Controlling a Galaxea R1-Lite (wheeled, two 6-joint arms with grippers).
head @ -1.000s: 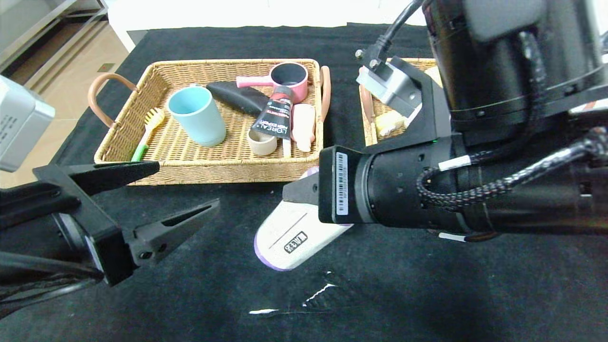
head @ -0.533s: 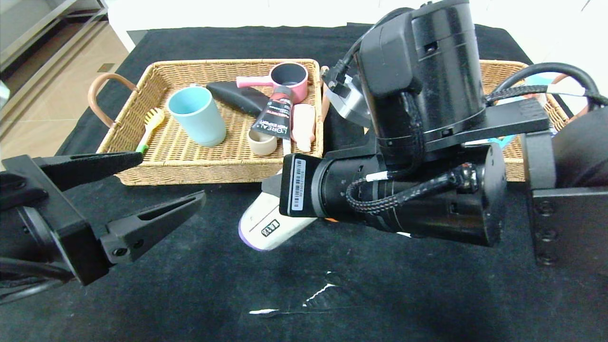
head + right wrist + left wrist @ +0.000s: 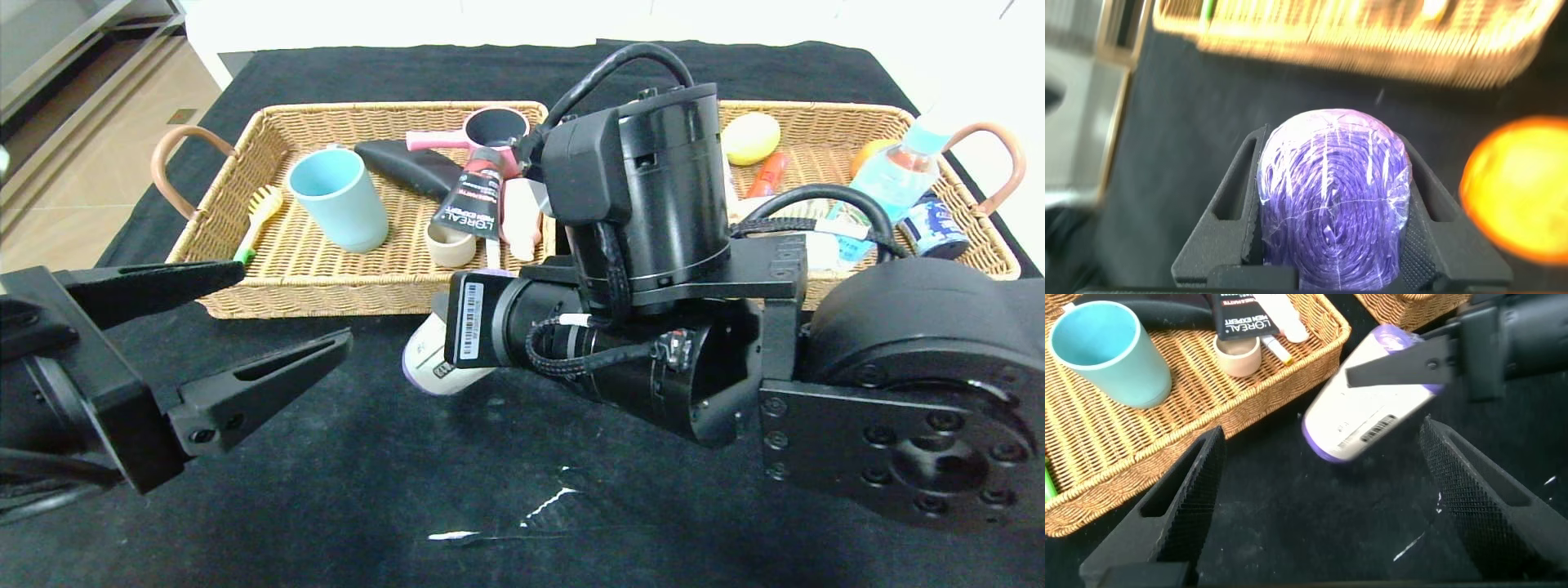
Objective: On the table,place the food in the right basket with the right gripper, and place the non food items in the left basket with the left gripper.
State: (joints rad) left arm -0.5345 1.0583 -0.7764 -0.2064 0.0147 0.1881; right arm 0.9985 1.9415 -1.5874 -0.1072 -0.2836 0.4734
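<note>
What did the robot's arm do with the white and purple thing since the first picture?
The right claw has carried the white and purple packet toward the robot's left, closer to the left basket, and kept it clamped the whole time. As the arm swung over, the right basket came into view. The left claw stayed open, raised near the front of the table. The blue cup didn't move.

Woven wicker basket (image 3: 269, 269), glossy plastic tube (image 3: 469, 200)

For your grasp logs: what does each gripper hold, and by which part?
Right gripper clamps the purple-ended pack at one end. Left gripper is open, holding nothing.
</note>
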